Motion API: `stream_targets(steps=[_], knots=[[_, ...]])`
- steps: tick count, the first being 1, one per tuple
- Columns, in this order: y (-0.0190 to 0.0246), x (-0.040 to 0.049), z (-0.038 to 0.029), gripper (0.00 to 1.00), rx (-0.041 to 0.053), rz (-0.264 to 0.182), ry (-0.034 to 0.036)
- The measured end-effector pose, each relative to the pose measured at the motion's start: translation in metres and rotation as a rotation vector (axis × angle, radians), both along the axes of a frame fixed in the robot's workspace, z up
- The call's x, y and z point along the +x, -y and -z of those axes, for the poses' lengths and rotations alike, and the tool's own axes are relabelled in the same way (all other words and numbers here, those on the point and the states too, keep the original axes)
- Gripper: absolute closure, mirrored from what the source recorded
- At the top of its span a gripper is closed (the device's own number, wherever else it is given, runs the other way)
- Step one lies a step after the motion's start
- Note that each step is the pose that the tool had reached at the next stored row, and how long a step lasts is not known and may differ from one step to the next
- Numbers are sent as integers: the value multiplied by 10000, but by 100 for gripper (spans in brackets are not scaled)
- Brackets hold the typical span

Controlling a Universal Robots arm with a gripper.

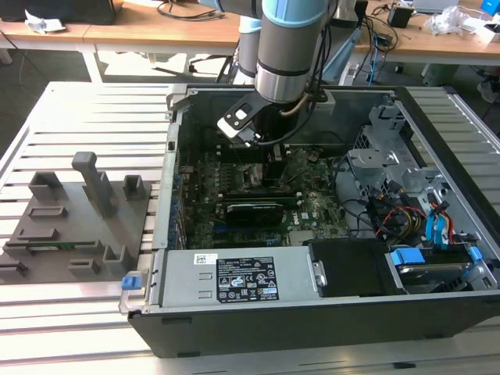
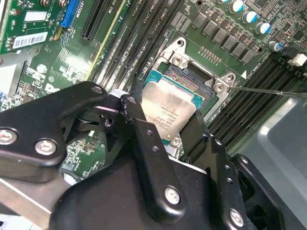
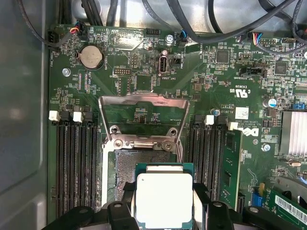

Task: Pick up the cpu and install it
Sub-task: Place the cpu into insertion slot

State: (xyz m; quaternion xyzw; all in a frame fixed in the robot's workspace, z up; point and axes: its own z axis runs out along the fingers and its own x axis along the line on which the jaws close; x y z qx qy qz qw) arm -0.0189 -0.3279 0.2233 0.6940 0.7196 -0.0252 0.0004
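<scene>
The robot's grey metal cylindrical arm (image 1: pixel 285 55) wears a light-blue plastic cap band, with a thin grey cable (image 1: pixel 301 108) looping by a small black-and-white camera block (image 1: pixel 238 121). The matt black gripper (image 2: pixel 165 122) is made of flat linked bars pinned with round silver screws (image 2: pixel 46 146).

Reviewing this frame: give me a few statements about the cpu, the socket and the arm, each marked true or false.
1. The gripper is shut on the cpu. True.
2. The metal bracket is clamped down over the socket. False: it stands swung open, leaving the socket uncovered.
3. The arm reaches down into the open computer case. True.
4. The cpu covers the whole socket. False: in the first wrist view, part of the socket's contact field shows bare beyond the cpu's edge.
5. Memory slots run along both sides of the socket. True.
</scene>
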Motion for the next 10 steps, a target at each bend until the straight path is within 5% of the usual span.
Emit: stream_targets(steps=[6,10], knots=[[-7,0,32,45,-2,1,-2],[-77,0,52,45,-1,1,-1]])
